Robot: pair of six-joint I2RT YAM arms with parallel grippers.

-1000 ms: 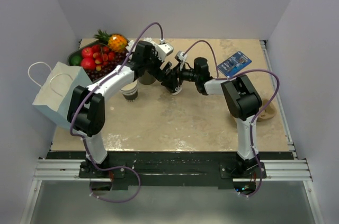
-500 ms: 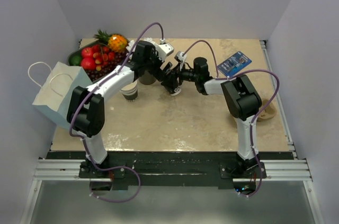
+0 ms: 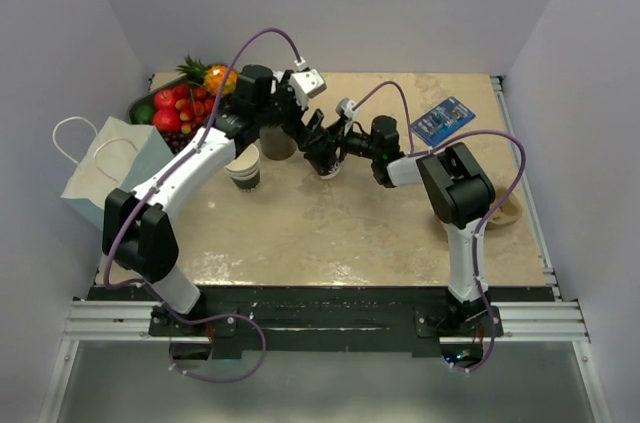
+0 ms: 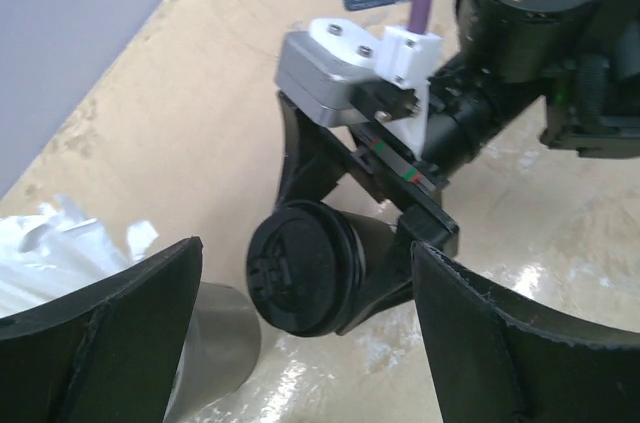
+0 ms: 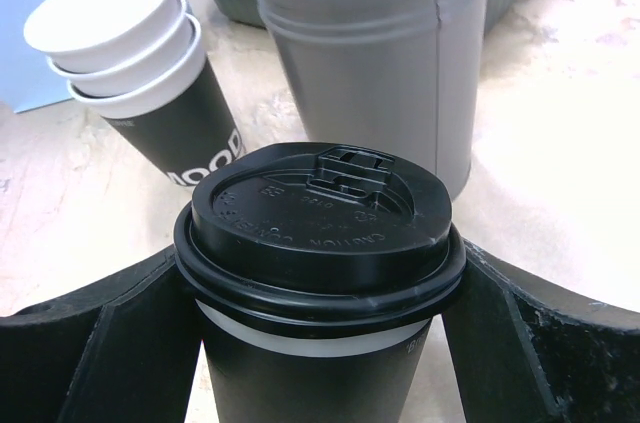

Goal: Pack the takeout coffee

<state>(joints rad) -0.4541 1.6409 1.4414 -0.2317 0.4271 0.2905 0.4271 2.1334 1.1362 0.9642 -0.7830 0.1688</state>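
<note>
Beside the grey cup of sticks point(image 5: 370, 63), the takeout coffee point(image 5: 320, 233) is standing on the bench point(image 3: 350, 233), the right fingers point(image 5: 90, 343) pinching it under its lid, the left fingers point(image 4: 90, 333) hovering spread above. Bagging is waiting: the paper bag point(image 3: 105, 168) is sitting well left of that cup.

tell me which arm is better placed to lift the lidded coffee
Right. The right gripper has a finger against each side of the takeout coffee, just under its lid. The left gripper hangs open above it, holding nothing.
</note>
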